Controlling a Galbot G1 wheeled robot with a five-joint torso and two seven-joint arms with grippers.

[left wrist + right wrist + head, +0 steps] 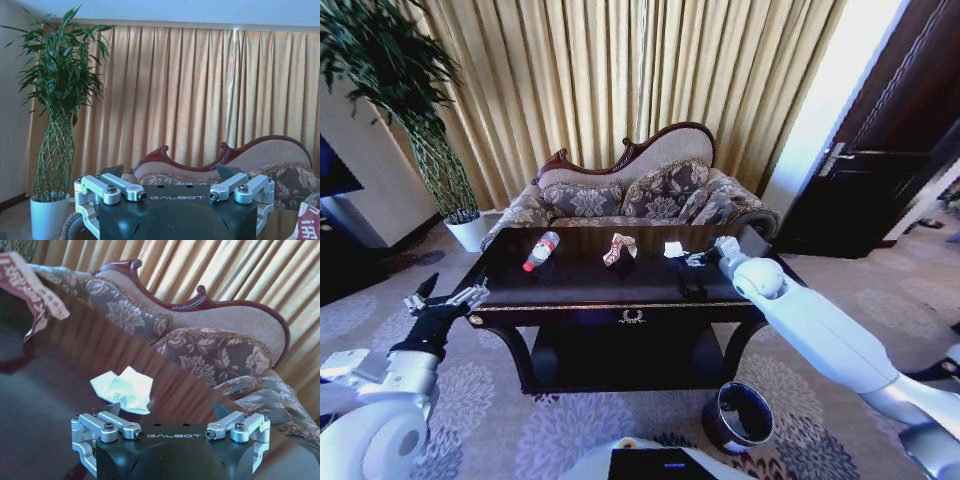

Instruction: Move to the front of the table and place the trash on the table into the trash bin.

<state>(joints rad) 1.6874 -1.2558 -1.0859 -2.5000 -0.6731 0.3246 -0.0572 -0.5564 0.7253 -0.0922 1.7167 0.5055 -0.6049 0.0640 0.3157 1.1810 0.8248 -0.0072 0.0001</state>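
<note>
On the dark glossy table [582, 288] lie a clear bottle with a red label [541, 250], a pink-white wrapper [619, 250] and a white crumpled scrap [673, 249]. My right gripper [698, 258] hovers low over the tabletop just right of the scrap. In the right wrist view it [170, 410] is open, the scrap [122, 390] lies just ahead of one fingertip [115, 407], and the wrapper [35, 295] is farther off. My left gripper [445, 300] hangs open off the table's left end, holding nothing. The trash bin [740, 415] stands on the carpet by the table's front right leg.
A patterned sofa [640, 195] sits close behind the table, with curtains behind it. A tall plant in a white pot [470, 232] stands at the back left. A dark door [880, 150] is on the right. Open carpet lies in front of the table.
</note>
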